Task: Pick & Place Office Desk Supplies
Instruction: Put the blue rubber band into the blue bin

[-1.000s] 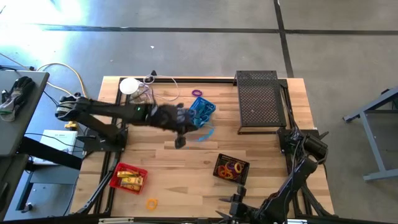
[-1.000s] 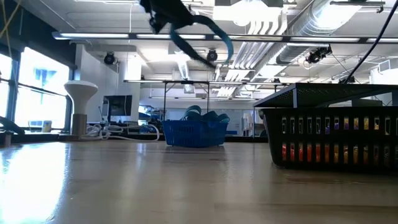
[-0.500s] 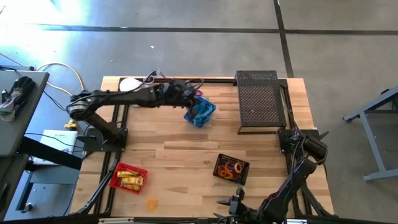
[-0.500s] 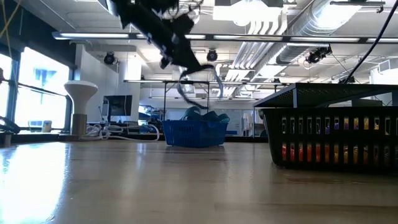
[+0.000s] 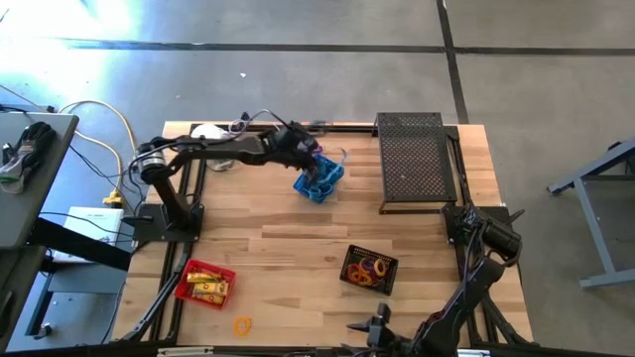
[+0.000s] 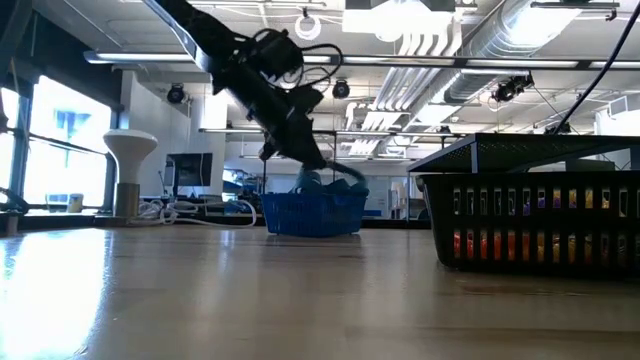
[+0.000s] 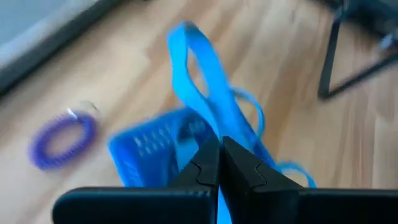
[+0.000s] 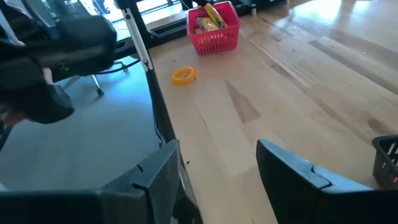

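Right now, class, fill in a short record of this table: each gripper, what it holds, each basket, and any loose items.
left gripper: jaws shut on blue band loop, over the blue basket
right gripper: jaws open, empty, at the near table edge
red basket: near-left corner, yellow items inside
black basket: near centre-right, coloured rings inside
purple ring: loose on the table beside the blue basket
orange ring: loose near the red basket
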Tool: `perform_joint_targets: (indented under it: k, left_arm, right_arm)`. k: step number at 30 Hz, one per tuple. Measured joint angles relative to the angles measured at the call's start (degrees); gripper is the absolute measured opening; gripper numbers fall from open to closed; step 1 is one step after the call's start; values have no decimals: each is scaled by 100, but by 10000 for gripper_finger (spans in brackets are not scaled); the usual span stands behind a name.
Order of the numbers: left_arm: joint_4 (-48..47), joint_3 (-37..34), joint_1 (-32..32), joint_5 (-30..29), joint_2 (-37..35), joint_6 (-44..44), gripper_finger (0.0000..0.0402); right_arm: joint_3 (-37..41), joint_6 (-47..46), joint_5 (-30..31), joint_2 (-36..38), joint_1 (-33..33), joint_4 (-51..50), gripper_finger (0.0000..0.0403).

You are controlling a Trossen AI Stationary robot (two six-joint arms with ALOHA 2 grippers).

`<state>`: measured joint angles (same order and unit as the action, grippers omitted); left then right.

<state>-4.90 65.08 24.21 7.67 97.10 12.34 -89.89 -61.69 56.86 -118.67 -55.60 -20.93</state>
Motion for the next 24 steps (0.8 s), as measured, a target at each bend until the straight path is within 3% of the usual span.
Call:
perform_joint_targets:
  k: [2, 9, 24]
  left_arm:
    - [-143, -7, -95, -119, 63, -2, 1]
    - [-706, -4, -615, -1614, 48, -75, 1]
    - [-1698, 0, -1147, -1677, 41, 612, 1]
  right_arm:
    - [-2, -2, 28, 0, -12, -10, 200]
    - [-2, -2, 122, 0, -28, -69, 200]
    - [-2, 248, 162, 0, 57, -111, 200]
